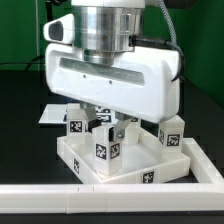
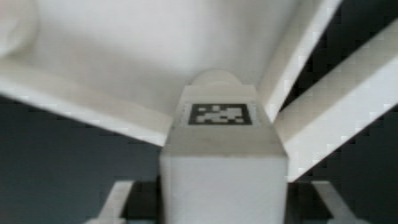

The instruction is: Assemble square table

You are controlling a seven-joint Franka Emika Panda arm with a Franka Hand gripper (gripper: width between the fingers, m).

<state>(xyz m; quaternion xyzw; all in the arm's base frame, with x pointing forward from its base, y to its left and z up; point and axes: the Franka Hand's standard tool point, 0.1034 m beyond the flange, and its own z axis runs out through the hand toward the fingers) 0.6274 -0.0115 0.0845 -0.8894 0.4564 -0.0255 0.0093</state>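
A large white robot gripper [image 1: 108,120] is seen from the exterior view, hanging low over a white square plastic tray with a raised rim [image 1: 150,172], the top panel of the square table. The tray lies directly below the jaws on a black tabletop [image 1: 20,150].

Several short white plastic block legs, each marked with a small black-and-white tag, are seen around the jaws:
- 1 tagged leg [image 1: 104,148] stands upright just below and in front of the jaws, inside the tray.
- A 2nd leg [image 1: 74,126] is seen just beside the jaws, towards the exterior view's left, at the tray's edge.
- A 3rd leg [image 1: 172,134] is seen beside the jaws towards the exterior view's right, at the tray's right corner.

In front of the tray, further from the jaws, a long white border bar [image 1: 100,196] is laid across the tabletop.

In the wrist view, a white upright leg [image 2: 222,165] with its tag facing the camera is framed between the 2 fingers [image 2: 128,202]. The jaws are parted and set on either side of this leg, and the leg is most likely gripped between them. The tray's rim [image 2: 107,95] is seen blurred behind the leg.
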